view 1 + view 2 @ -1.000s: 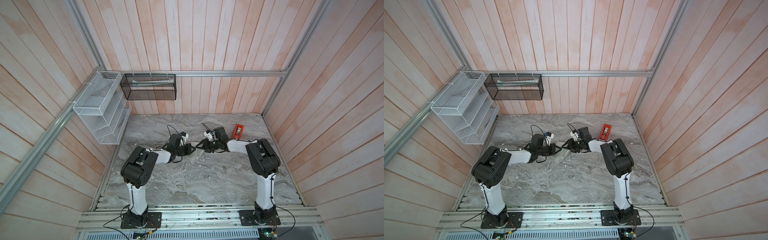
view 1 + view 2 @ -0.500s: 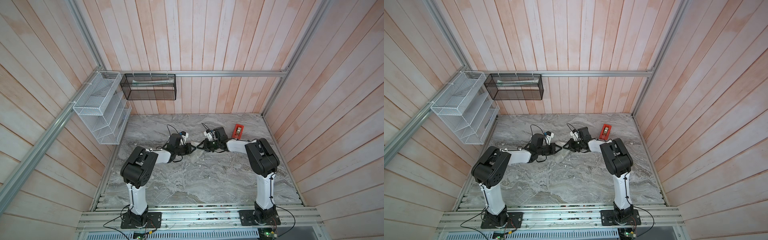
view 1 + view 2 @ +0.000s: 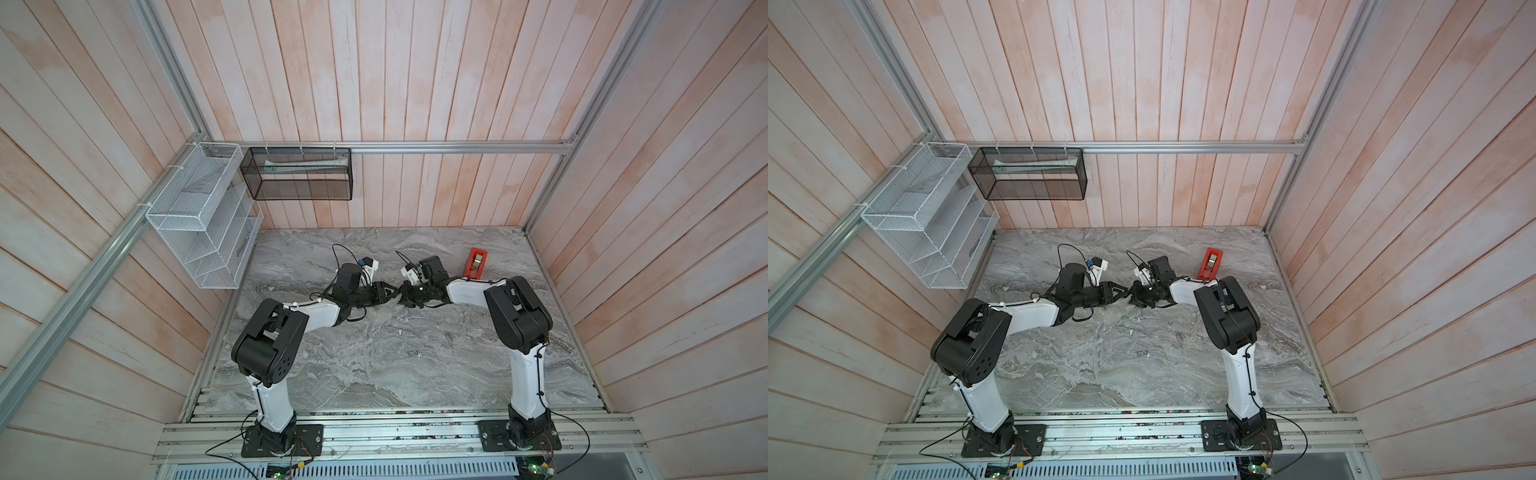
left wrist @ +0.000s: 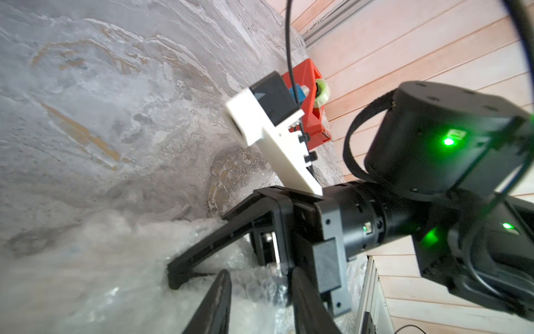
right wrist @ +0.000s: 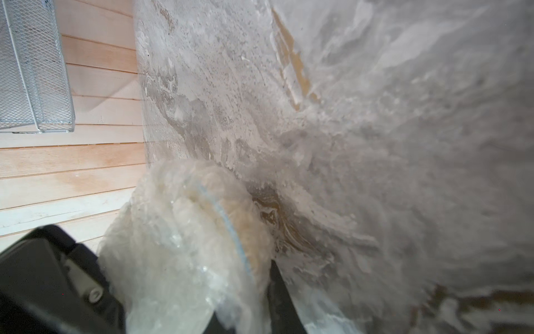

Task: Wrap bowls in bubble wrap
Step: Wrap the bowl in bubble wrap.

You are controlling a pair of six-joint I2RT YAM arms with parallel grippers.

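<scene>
In the right wrist view the bowl [image 5: 231, 208] shows through the bubble wrap [image 5: 173, 260] bundled round it, with a blue rim line and yellow-orange colour. My right gripper [image 5: 245, 289] is shut on the wrapped edge of that bundle. In both top views it meets my left gripper [image 3: 388, 289] at the back middle of the marble table. In the left wrist view my left gripper [image 4: 260, 270] is open, its fingers apart with crinkly bubble wrap [image 4: 115, 289] between them. One of the right gripper's fingers [image 4: 199, 254] reaches in just beyond.
A red tape dispenser [image 3: 476, 262] stands at the back right of the table [image 3: 395, 374], close behind the right arm. A white wire rack [image 3: 199, 220] and a black mesh basket [image 3: 299, 178] hang on the walls at the back left.
My left gripper has opened and let go of the wrap. My right gripper has closed on the wrapped bundle. Both arms have stayed almost in place.
</scene>
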